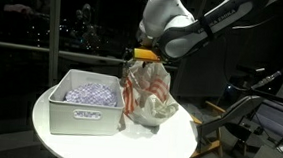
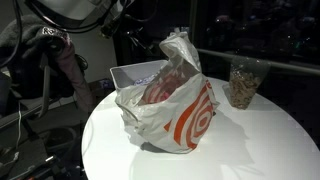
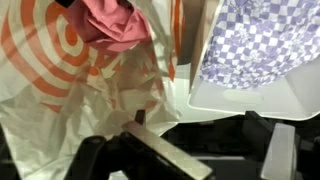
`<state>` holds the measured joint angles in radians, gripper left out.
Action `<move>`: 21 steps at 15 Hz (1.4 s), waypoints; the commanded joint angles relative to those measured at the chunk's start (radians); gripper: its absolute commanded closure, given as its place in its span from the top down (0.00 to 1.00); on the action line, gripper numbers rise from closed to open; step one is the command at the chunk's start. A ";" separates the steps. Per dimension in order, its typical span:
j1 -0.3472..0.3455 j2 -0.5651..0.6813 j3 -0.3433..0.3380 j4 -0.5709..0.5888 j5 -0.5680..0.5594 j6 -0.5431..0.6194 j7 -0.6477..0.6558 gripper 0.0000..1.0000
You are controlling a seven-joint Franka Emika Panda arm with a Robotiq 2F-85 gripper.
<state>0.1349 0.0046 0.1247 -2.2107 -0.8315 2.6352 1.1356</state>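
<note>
A white plastic bag (image 1: 148, 95) with red ring markings stands crumpled on the round white table (image 1: 172, 141). A pink cloth (image 3: 112, 22) shows inside its mouth in the wrist view. My gripper (image 1: 143, 57) hangs just above the bag's top edge. In the wrist view my gripper (image 3: 195, 125) is open, its fingertips wide apart with nothing between them. The bag's plastic (image 3: 90, 95) lies just beyond the left fingertip. The bag (image 2: 170, 105) stands beside the white bin (image 2: 135, 72).
The white rectangular bin (image 1: 79, 110) holds a purple checked cloth (image 1: 91, 91) and stands next to the bag. A clear container of brown pieces (image 2: 243, 85) stands at the table's far side. Dark chairs and equipment surround the table.
</note>
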 commanded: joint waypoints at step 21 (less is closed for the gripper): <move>0.053 0.400 0.087 0.263 0.078 0.046 -0.223 1.00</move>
<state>0.1976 0.3334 0.1809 -2.0118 -0.8305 2.6721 0.9471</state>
